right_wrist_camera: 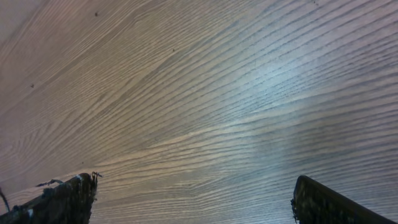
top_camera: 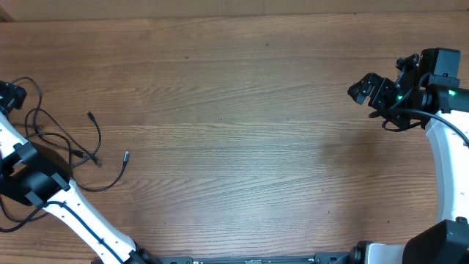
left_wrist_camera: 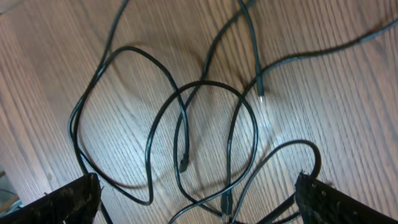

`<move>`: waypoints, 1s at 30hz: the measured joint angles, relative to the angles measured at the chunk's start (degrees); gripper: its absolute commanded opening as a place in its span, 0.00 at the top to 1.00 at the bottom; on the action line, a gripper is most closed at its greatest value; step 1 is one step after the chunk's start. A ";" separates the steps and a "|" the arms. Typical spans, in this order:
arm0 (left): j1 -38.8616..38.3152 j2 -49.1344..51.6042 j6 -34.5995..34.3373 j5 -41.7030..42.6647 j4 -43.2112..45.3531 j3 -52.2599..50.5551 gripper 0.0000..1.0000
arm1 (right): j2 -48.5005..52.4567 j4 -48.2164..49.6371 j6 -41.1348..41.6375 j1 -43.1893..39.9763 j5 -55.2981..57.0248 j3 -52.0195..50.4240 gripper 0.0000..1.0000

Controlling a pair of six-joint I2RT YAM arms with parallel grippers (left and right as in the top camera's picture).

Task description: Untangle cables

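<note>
The left gripper (left_wrist_camera: 198, 182) is open, with its two fingers spread wide. The cables (left_wrist_camera: 205, 83) lie on the table (top_camera: 242, 110) right under it, in loops that cross over each other. None of them is pinched. Some strands run between the two fingers, and a silver-tipped plug (left_wrist_camera: 261, 94) lies a bit farther off. Seen from above, the pile sits at the left edge of the table, and the left arm (top_camera: 80, 216) hides part of it. Two loose ends reach out to the right of the pile. The right gripper (right_wrist_camera: 196, 180) is open too, with only wood below it. It is on the right side, toward the far edge, well apart from the cables. A wide stretch of bare wood lies between the pile and the right gripper
</note>
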 measured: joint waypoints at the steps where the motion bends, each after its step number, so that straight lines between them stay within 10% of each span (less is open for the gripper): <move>1: 0.00 0.00 0.55 0.72 0.04 0.00 0.01 | 0.00 0.04 0.00 0.00 0.00 0.00 0.00; 16: -4.17 -10.73 15.43 13.09 2.97 0.00 0.00 | 0.00 1.27 0.00 0.00 0.00 0.00 0.00; 30: -35.50 -22.75 25.42 15.61 0.17 0.52 0.01 | 0.00 0.98 -0.04 0.00 0.00 0.00 0.00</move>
